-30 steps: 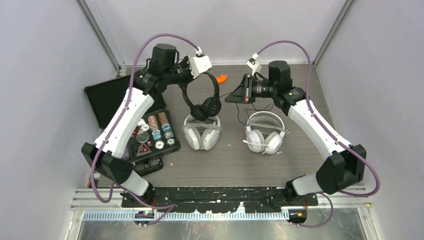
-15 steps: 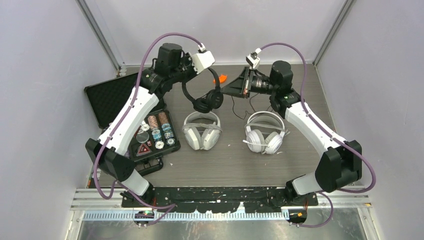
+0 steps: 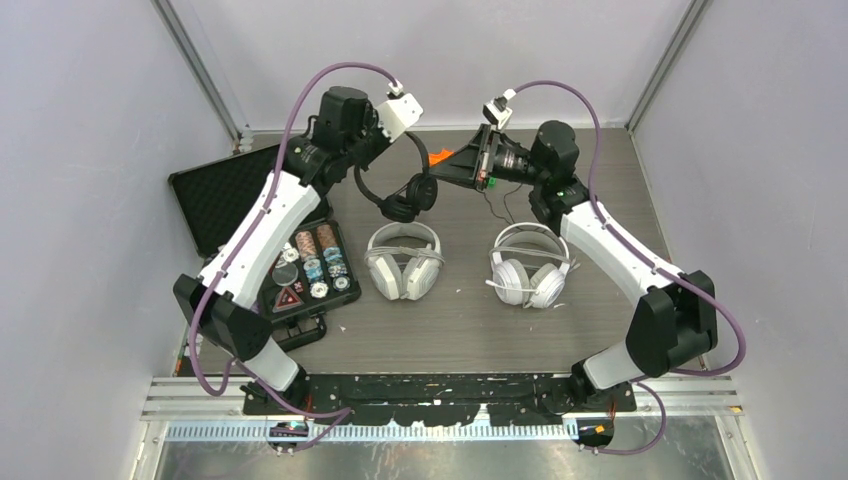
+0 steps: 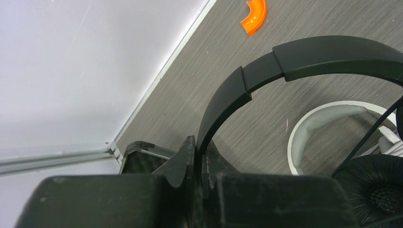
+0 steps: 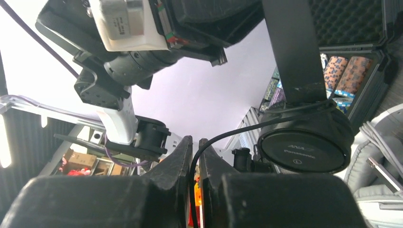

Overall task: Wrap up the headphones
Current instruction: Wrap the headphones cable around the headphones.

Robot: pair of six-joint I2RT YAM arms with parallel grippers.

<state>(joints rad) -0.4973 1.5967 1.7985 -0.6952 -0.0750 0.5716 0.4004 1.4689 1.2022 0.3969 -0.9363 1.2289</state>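
The black headphones (image 3: 408, 193) hang in the air at the back of the table, above the tabletop. My left gripper (image 3: 408, 146) is shut on their thin headband (image 4: 332, 54), which runs up from between the jaws (image 4: 198, 142). My right gripper (image 3: 438, 173) sits just right of the ear cups (image 5: 302, 147); its jaws stand slightly open (image 5: 195, 142), and the black cable (image 5: 228, 135) runs loosely through the narrow gap. A pale grey headset (image 3: 403, 262) and a white headset (image 3: 528, 268) lie flat on the table in front.
An open black case (image 3: 310, 270) holding poker chips lies at the left, under my left arm. A small orange curved piece (image 3: 441, 157) rests near the back edge. The enclosure walls stand close behind both grippers.
The right gripper has risen and moved toward the back, the black headphones staying at about the same height. The right gripper has swung in closer to the ear cups, and its jaws have parted a little around the cable.
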